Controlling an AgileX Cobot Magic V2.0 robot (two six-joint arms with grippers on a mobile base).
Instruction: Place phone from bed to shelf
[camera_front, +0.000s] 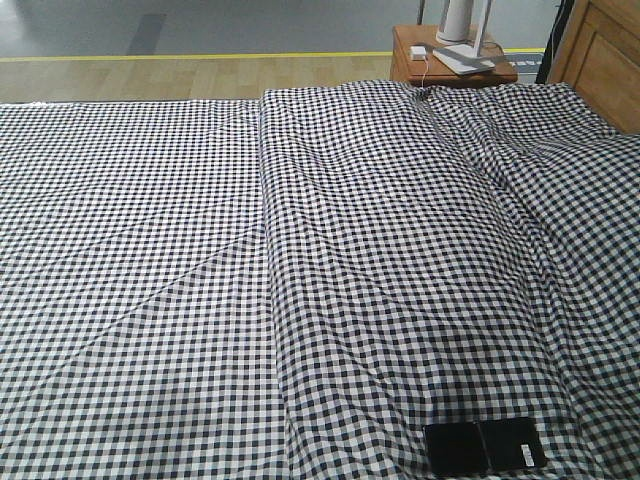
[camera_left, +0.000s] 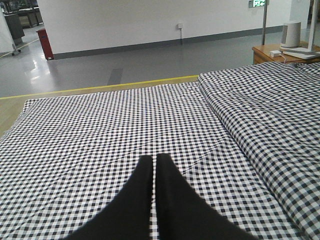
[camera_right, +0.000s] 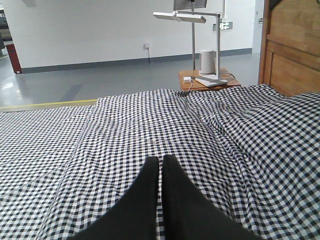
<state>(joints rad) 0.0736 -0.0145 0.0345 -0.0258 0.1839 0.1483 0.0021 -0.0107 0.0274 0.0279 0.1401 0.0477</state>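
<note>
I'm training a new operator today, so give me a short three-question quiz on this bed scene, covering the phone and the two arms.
1. Multiple choice: in the front view, where is the phone?
A) Flat on the bed, near the bottom right of the picture
B) On a wooden shelf
C) On the floor

2. True or false: the left arm's fingers are holding the phone.

3. Fill the blank: the right arm's fingers are ___ (open or shut), with nothing between them.

Key: 1 A; 2 false; 3 shut.
</note>
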